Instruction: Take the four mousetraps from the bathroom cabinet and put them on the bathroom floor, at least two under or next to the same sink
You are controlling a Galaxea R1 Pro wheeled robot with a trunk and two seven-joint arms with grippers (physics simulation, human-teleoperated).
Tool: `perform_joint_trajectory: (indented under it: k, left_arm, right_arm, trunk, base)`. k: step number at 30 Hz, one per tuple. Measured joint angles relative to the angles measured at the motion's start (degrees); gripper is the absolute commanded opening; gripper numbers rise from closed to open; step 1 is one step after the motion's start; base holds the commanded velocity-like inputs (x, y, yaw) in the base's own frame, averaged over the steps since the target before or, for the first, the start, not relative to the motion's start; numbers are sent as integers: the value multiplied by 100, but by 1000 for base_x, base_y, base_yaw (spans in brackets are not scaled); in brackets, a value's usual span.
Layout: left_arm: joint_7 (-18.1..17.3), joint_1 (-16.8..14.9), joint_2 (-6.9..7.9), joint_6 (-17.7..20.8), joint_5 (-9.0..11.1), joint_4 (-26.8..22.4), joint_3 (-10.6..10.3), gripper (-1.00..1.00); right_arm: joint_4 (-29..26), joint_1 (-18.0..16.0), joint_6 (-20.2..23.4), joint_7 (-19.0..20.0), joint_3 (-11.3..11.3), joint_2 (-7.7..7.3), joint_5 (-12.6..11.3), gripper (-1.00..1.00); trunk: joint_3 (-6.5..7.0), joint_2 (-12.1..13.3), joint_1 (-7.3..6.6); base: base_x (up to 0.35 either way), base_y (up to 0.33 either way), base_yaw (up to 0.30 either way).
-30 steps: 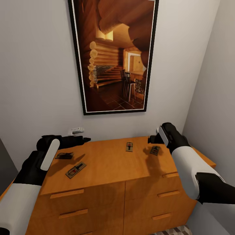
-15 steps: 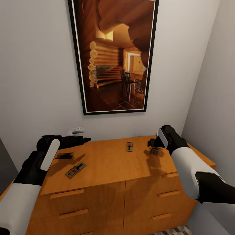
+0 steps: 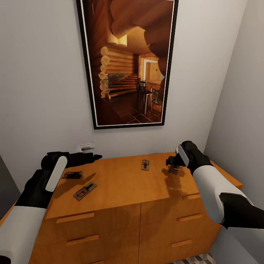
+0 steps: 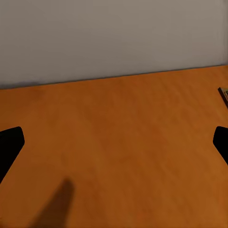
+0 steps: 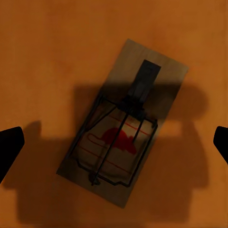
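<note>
Over the rightmost mousetrap, right hand slightly lower than before, fingers spread.

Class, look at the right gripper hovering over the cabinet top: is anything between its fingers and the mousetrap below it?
Nothing visible. In the right wrist view the mousetrap lies flat on the bare cabinet top, centred between the open fingertips. The right gripper hangs just above it, with only its shadow across the board.

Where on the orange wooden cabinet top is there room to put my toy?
The bare middle of the orange-brown wooden cabinet, between the front-left tan mousetrap and the back mousetrap. It is crowded at the ends: left gripper over a third trap, right gripper over a fourth.
</note>
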Motion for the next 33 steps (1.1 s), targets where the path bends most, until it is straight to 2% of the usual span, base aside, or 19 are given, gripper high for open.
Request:
perform_joint_trajectory:
  k: [13, 19, 33]
  left_arm:
    - [4, 0, -17, 0, 7, 4, 0, 100]
    - [7, 0, -78, -1, 4, 5, 0, 100]
    - [8, 1, -127, -1, -1, 5, 0, 100]
  right_arm:
    - [205, 0, 1, -151, -17, -55, -4, 100]
    - [244, 0, 1, -304, -28, -41, -7, 100]
    - [256, 0, 1, -382, -39, -9, -34, 100]
  trunk:
    - [0, 0, 0]
    - [0, 0, 0]
    - [0, 0, 0]
  base:
    - [0, 0, 0]
    - [0, 0, 0]
    - [0, 0, 0]
